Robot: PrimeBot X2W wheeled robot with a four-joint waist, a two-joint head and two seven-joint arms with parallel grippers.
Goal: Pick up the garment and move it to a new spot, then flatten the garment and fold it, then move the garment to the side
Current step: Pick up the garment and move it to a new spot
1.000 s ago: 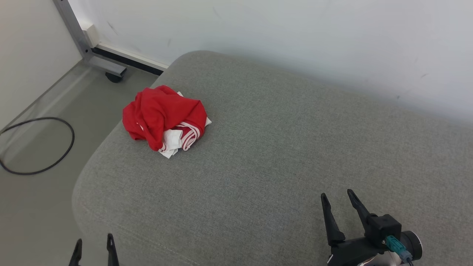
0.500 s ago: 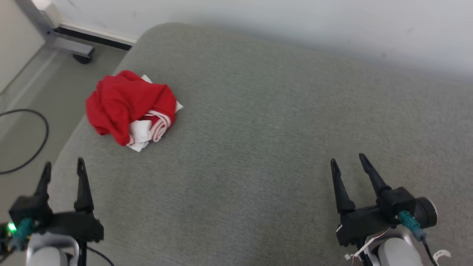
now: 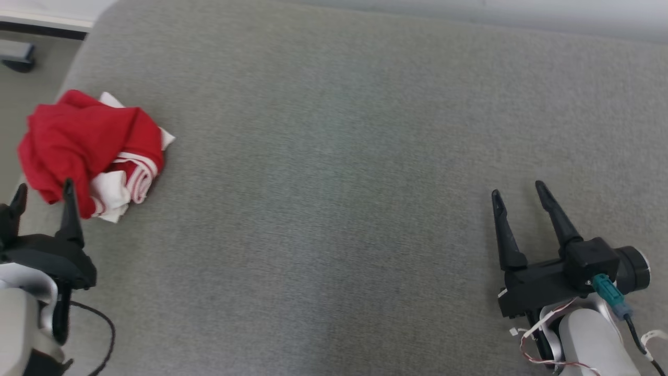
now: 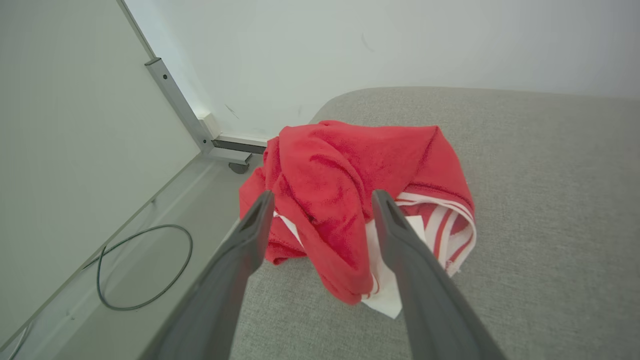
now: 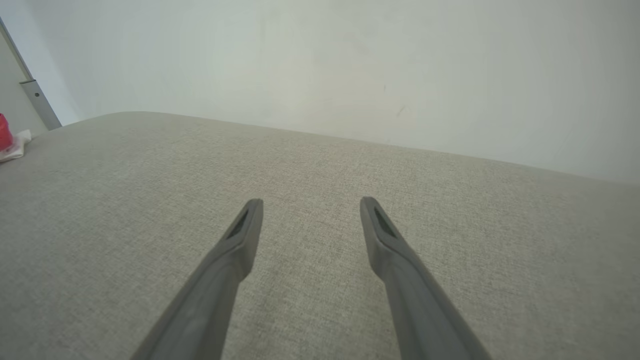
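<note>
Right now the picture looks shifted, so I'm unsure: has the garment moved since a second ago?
No. The garment lies by the same left edge of the cushion, crumpled alike; the camera moved.

**Op:** Garment [image 3: 86,138] on my screen now: red with white parts, bunched into a loose heap, nothing spread out.

**Desk:** Where's it sitting?

**Op:** On the grey upholstered surface [image 3: 334,156], up at its far-left rounded corner, close to the edge.

**Desk:** Any detail?

**Op:** In the left wrist view I see red fabric draped over the top and front, with white cloth poking out underneath. A red-and-white striped band curls along its right side. One white corner lies flat on the grey. The folds hide what kind of garment it is.
</note>
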